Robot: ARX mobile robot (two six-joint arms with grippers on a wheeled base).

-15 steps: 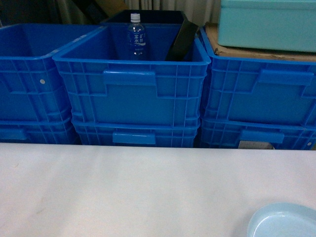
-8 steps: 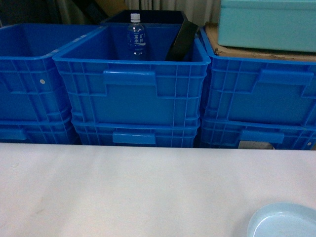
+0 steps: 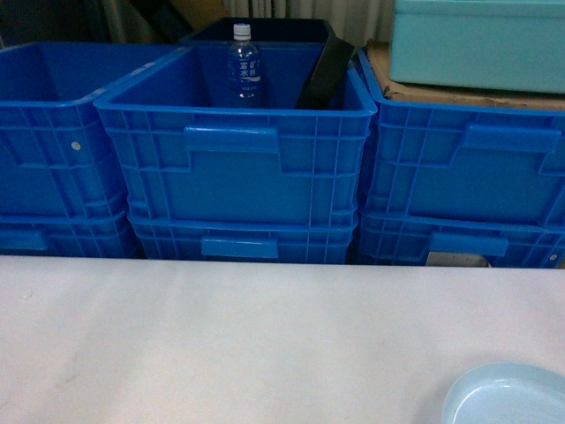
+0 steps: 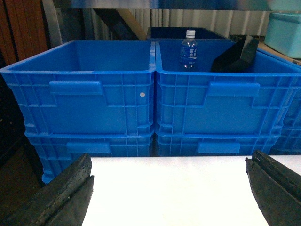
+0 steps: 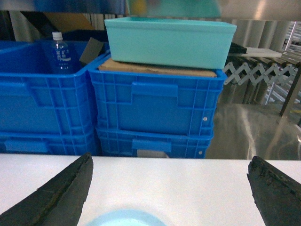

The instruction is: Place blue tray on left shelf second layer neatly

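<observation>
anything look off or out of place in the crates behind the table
Mostly tidy. One oddity: a black object leans tilted against the right wall of the middle blue crate, poking above its rim, beside an upright water bottle. The blue tray lies flat on the white table.

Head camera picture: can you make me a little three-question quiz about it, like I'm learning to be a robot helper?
1. True or false: the blue tray lies on the white table near the bottom right corner.
2. What stands upright inside the middle crate?
A. a bottle
B. a cup
C. a spoon
3. Fill in: the teal tub sits on a sheet of ____ on the right crate.

Key:
1. True.
2. A, the bottle.
3. Cardboard.
</observation>
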